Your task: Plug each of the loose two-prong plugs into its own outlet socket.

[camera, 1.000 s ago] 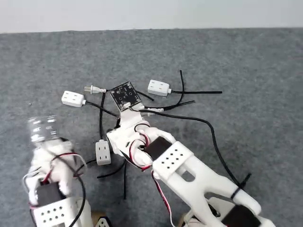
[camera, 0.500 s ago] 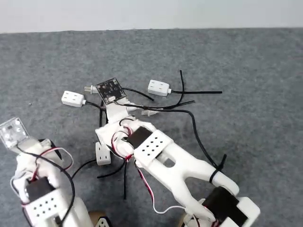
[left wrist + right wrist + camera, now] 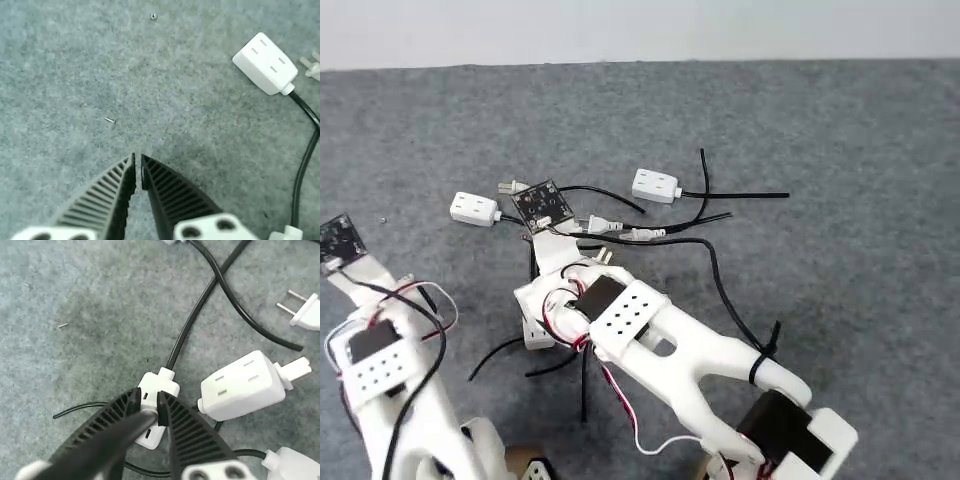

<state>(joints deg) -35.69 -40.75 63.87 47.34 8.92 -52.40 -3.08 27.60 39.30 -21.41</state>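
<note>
Plainly, nothing is plugged in yet. The right arm (image 3: 650,330), the bulkiest thing on the table, stretches over the middle of the cord tangle. The left arm (image 3: 380,370) stands off to the side of it.

Four white sockets lie apart. The left socket (image 3: 475,208) and the right socket (image 3: 655,185) both have bare faces. The third socket (image 3: 532,335) is half hidden under the right arm, and the fourth is under it too. Between the first two lie the loose plugs with their prongs in the open: one plug (image 3: 510,187) just beside the left socket, a second plug (image 3: 600,225) and a third plug (image 3: 642,235) near the middle.

The right gripper (image 3: 146,399) has its jaws drawn to a narrow gap on a small white connector (image 3: 159,385) at a cord's end. I judge it gripped, though I cannot tell whether it is a plug or a socket. The left gripper (image 3: 138,159) is closed on nothing, above bare carpet near the left socket. Every pairing remains to be done.

Underneath is a grey, short-piled carpet (image 3: 840,150), with a pale wall (image 3: 720,30) along its far edge. A tiny speck (image 3: 153,16) and a sliver (image 3: 109,120) lie on the pile.
</note>
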